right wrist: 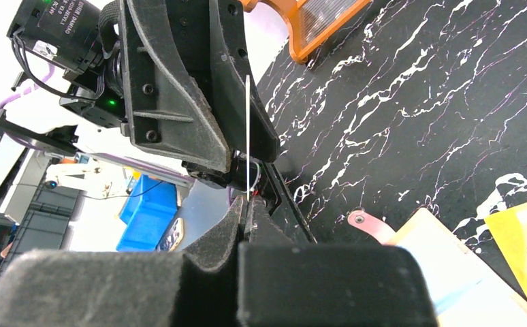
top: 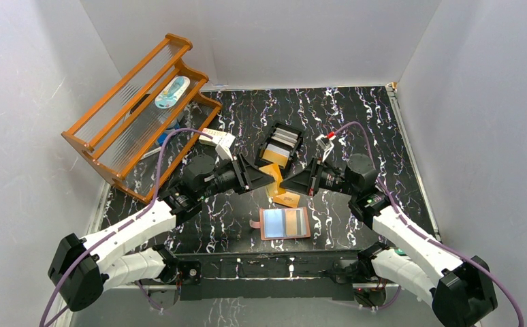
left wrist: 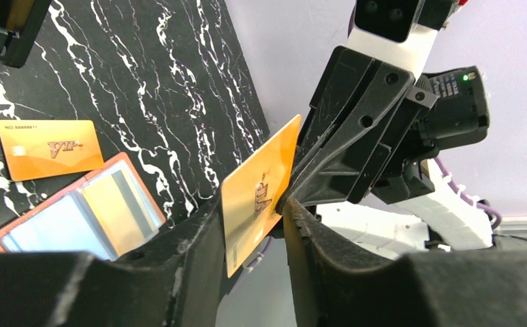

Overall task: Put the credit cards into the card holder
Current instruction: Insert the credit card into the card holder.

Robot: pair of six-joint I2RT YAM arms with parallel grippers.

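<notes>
— From the right wrist the card (right wrist: pixel 248 122) is only a thin edge, pinched tight in the right gripper (right wrist: pixel 247 204).
— The left wrist shows its gold face, between the parted fingers (left wrist: pixel 199 238) of the left gripper (left wrist: pixel 252 204). Overhead, the holder (top: pixel 284 223) lies open, apart from it.

A black, white-veined marble-patterned worktop (top: pixel 383 122) carries an orange rack (top: pixel 126 88) with clear ribbed panels at its far left corner. A pale blue-and-white oval gadget (top: pixel 172 92) lies on the rack. A white-and-red small box (top: pixel 220 139) sits just beside the rack. A black slotted tray (top: pixel 299 142) stands near the centre.
</notes>
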